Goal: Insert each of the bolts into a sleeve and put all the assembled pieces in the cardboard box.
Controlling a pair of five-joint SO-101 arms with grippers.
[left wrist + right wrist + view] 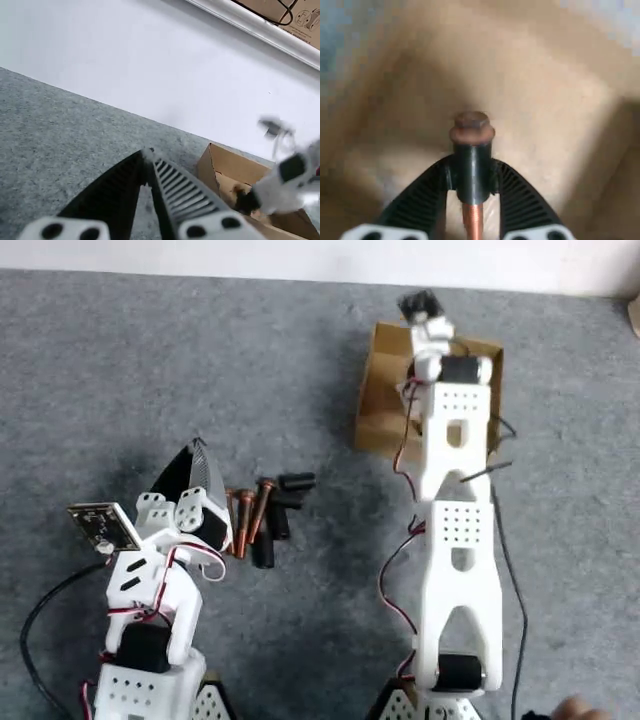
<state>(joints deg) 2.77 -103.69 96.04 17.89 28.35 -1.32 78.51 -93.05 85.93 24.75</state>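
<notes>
Right gripper (471,167): ribbed black fingers clamped on either side of a black sleeve (471,186), centre of the right wrist view.
- Held piece: a copper bolt (471,122) runs through the sleeve. Its hex head and flange sit against the far end, and the threaded shank sticks out of the near end at the bottom edge of the frame.
- Backdrop: the brown inside of the cardboard box (555,95) lies behind the piece. Whether the piece touches the box floor cannot be told.
- High view: the right arm reaches up the right half of the frame, with its wrist over the cardboard box (383,390) at upper right.

Left gripper (148,155): fingers pressed together to a point, nothing between them.
- High view: left gripper (195,452) at lower left, above the worktop (150,360), pointing toward the top of the frame.
- Left wrist view: grey worktop (50,125) beyond the tip, and the cardboard box (225,165) at lower right with the other arm blurred over it.

Loose parts, high view, centre, just right of the left gripper:
- Loose bolts (247,523): three copper pieces lying side by side, roughly upright in the frame.
- Loose sleeves (296,481): several black tubes to the right of the bolts, some touching each other and one lying below the group.
</notes>
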